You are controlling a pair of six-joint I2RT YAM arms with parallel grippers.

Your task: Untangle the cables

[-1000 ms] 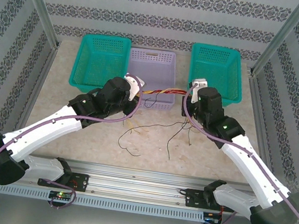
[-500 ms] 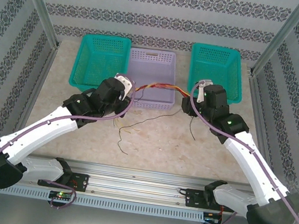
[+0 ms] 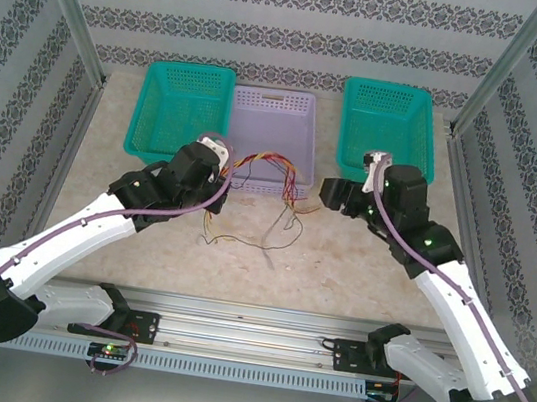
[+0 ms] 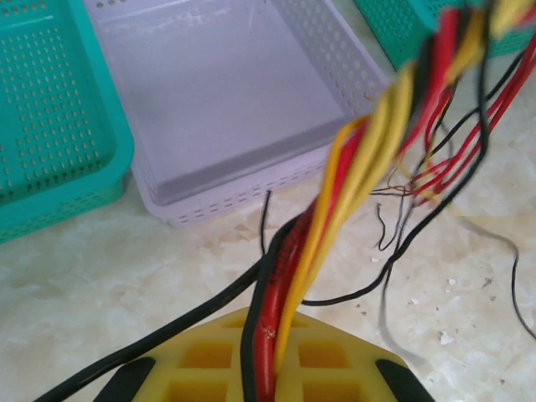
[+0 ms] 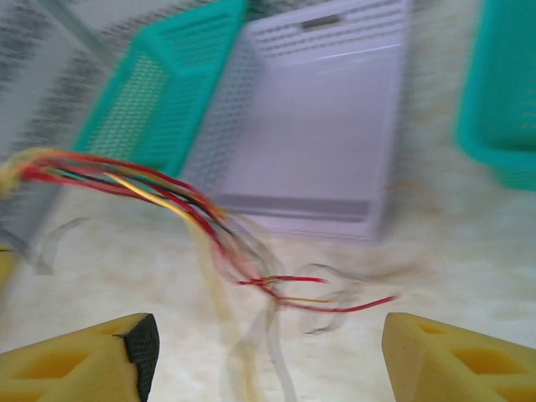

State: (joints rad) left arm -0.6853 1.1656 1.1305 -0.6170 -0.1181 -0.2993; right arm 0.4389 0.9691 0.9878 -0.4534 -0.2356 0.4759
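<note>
1. Right now the left gripper (image 3: 221, 154) is clamped tight on the cables (image 3: 263, 168). In the left wrist view the red, yellow and black strands run up between its yellow pads (image 4: 193, 368) as one twisted rope.
2. From that grip the bundle fans toward 3 o'clock across the near rim of the purple basket (image 3: 279, 96). Loose ends trail toward 6 o'clock onto the table (image 3: 358, 275).
3. Over at 3 o'clock of the bundle, the right gripper (image 3: 330, 192) stands wide open and empty, clear of every strand.
4. Risks, as I judge them:
   - Closing the right gripper on several strands at once would tighten the twist when pulled.
   - Hair-thin wires could slip from the left grip under a hard tug.
   - Curly ends could catch in the basket's perforated wall.
   - Blur in the right wrist view makes singling out one strand unreliable.
</note>
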